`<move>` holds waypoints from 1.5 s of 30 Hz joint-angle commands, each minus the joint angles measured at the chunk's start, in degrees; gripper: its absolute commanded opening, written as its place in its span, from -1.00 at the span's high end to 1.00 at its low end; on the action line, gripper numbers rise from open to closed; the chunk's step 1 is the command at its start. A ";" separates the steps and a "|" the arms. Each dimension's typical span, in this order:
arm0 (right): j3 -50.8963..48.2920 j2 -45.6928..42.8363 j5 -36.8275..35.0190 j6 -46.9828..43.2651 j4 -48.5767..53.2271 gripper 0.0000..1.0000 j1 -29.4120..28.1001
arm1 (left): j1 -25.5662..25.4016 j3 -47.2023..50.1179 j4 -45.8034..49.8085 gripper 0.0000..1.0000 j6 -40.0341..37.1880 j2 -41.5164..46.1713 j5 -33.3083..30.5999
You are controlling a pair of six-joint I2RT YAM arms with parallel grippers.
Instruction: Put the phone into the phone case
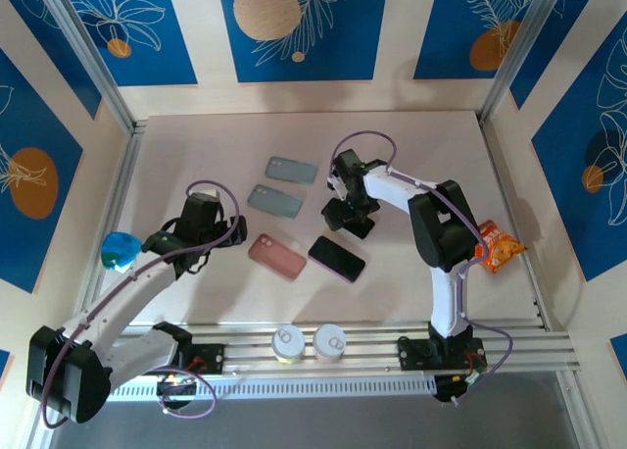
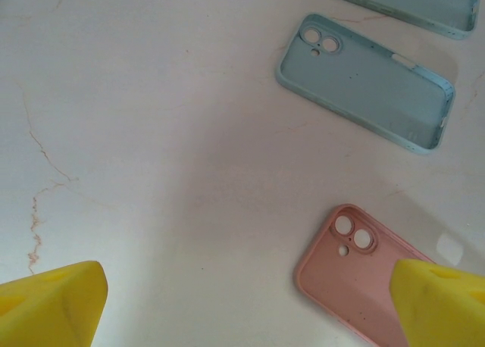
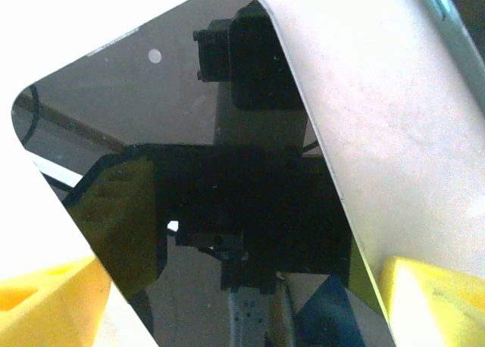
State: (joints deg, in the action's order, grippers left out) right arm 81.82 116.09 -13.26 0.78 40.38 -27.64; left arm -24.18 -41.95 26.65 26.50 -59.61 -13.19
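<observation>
Cream, faintly veined desk [image 1: 196, 145] carries everything, with blue leaf-patterned panels on the walls around it. The phone [image 1: 337, 258] lies flat and slanted near the middle of the desk, screen up, behind and to the right of the pink case [image 1: 277, 254] and not in it. It is a black slab with rounded corners and a thin silvery rim. Up close the glass is glossy enough to mirror the dark body hanging over it. A small pale dot sits near the top edge, beside a line of tiny print too fine to read. The right claw [image 3: 242, 305] hangs directly over the screen, jaws wide apart, a yellow pad [image 3: 45, 301] at either side of the glass. I cannot tell whether the pads touch the phone's edges. The pink case lies hollow side up, lightly speckled, with a raised camera cut-out holding two round holes. Behind it lie two grey-blue cases, the nearer [image 1: 275, 201] and the farther [image 1: 291, 170], both hollow side up. The left claw [image 2: 250, 317] is spread open over bare desk, gripping nothing, with the pink case just under its right pad. An orange snack packet [image 1: 498, 245] lies at the desk's right edge, its print too small to make out. Two cans [image 1: 310, 342] stand side by side at the near rail, with nothing readable on their lids.
</observation>
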 commanded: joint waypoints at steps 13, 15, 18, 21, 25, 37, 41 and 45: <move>0.84 -1.94 3.49 8.62 6.97 -0.98 -0.48 | -0.27 -1.11 0.15 -0.92 -0.57 -0.42 0.12; 0.47 -2.10 1.30 6.49 5.98 -0.98 -1.08 | -0.29 -1.03 0.30 -0.92 -0.62 -0.28 -0.08; -0.17 -1.81 -1.94 3.42 4.35 -0.98 -1.54 | -0.26 -0.94 0.42 -0.92 -0.56 -0.13 0.07; -1.24 -2.15 -2.90 0.59 2.12 -0.98 -1.76 | -0.27 -0.94 0.48 -0.91 -0.31 0.24 0.45; -3.62 -3.73 -3.81 -2.54 -1.94 -0.98 -2.15 | -0.27 -0.78 0.59 -0.88 -0.40 0.77 0.70; -6.64 -4.66 -4.53 -6.90 -7.18 -0.86 -1.77 | -0.28 -1.09 0.06 -0.60 -1.89 0.77 5.82; -6.23 -3.95 -2.28 -6.80 -6.91 -0.82 -1.59 | -0.33 -1.68 0.35 -0.50 -2.48 0.07 7.70; -5.65 -2.82 -1.12 -6.92 -5.68 -0.77 -1.37 | -0.34 -2.17 -0.39 -0.30 -3.03 -0.58 11.81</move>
State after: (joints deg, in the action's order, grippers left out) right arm 75.68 112.31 -16.29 -5.34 34.41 -29.39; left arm -24.18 -42.02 26.63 24.51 -59.72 -5.65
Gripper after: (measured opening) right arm 0.895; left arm 0.670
